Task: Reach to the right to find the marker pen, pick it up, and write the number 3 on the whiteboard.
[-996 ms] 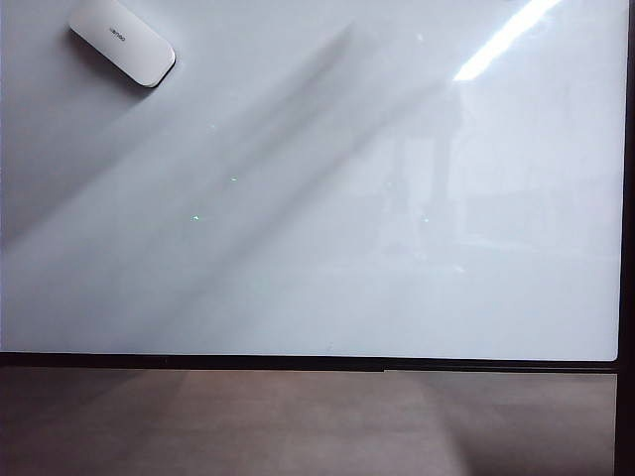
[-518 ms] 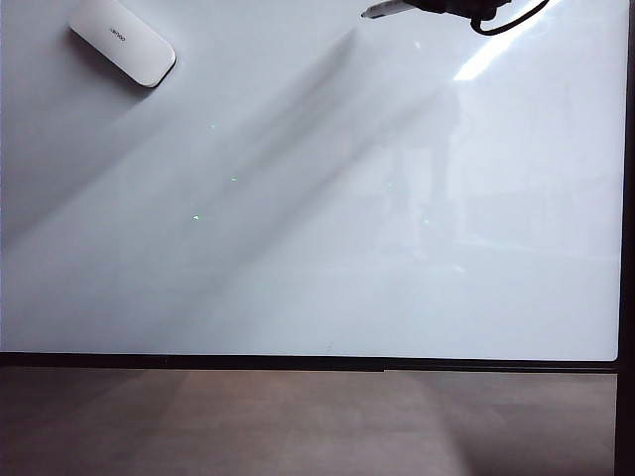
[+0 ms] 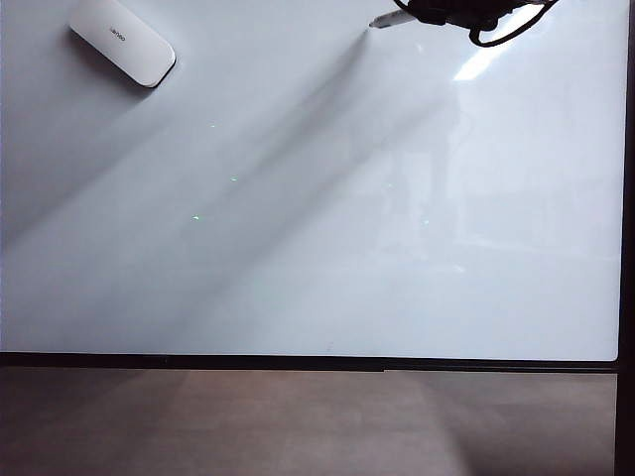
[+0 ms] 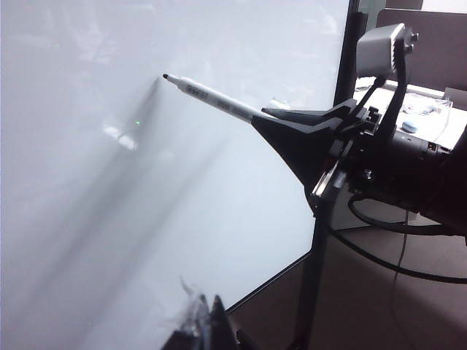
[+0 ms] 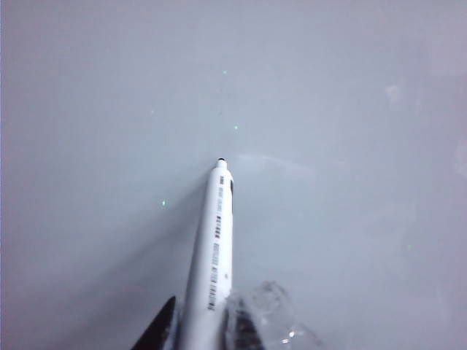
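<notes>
While its two black tapered fingers clamp the rear of the barrel, the right gripper (image 4: 292,120) holds the thin pale grey-white marker pen (image 4: 211,98) at about 1 o'clock on the board in the exterior view, right at the upper edge. Right arm reaches in from that edge, wrist body and a looped black cable (image 3: 496,35) just showing. Pen is a slim, smooth cylinder with dark printed lettering along the barrel and a small dark pointed tip. Long axis runs from the gripper toward 8 o'clock in the exterior view, tip leading, aimed at the large glossy white whiteboard with thin black frame (image 3: 317,258). Tip sits at or just off the surface; contact cannot be told. Board is reflective, streaked with soft grey shadows. White rounded oblong eraser (image 3: 122,40) lies at 11 o'clock, well apart from the pen. Left gripper (image 4: 208,324): only dark finger ends show, near the board's edge; opening cannot be told.
</notes>
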You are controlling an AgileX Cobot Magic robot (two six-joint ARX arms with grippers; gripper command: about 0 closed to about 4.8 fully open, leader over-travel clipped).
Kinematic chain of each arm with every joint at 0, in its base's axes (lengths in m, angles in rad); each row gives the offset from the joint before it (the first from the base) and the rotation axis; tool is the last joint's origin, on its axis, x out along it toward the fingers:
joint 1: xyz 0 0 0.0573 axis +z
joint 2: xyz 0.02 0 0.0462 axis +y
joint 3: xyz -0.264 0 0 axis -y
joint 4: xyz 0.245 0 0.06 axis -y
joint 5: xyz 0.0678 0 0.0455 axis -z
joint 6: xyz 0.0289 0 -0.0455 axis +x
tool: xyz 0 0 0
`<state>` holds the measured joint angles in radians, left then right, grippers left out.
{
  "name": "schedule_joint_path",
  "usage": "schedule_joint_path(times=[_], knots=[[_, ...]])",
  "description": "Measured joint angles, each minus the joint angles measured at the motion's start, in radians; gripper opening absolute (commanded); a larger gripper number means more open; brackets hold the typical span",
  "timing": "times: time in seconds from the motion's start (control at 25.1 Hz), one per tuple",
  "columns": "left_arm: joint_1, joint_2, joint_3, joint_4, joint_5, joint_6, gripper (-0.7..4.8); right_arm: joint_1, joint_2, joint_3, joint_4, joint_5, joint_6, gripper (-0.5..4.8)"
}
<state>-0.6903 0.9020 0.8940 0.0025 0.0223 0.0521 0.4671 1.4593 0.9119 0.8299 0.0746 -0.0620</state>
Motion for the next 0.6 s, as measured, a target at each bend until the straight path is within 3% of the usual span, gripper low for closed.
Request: schedule_joint_path(times=[0.2,0.6], knots=[[0.0,0.0,0.0,-0.005,0.0,0.0,-0.05,0.0,-0.003,0.002,0.065,-0.001,0.0,0.44],[0.0,0.0,0.0,-0.007,0.0,0.0,-0.05,0.0,0.038,0.002,0.039,-0.052,0.0,0.43]])
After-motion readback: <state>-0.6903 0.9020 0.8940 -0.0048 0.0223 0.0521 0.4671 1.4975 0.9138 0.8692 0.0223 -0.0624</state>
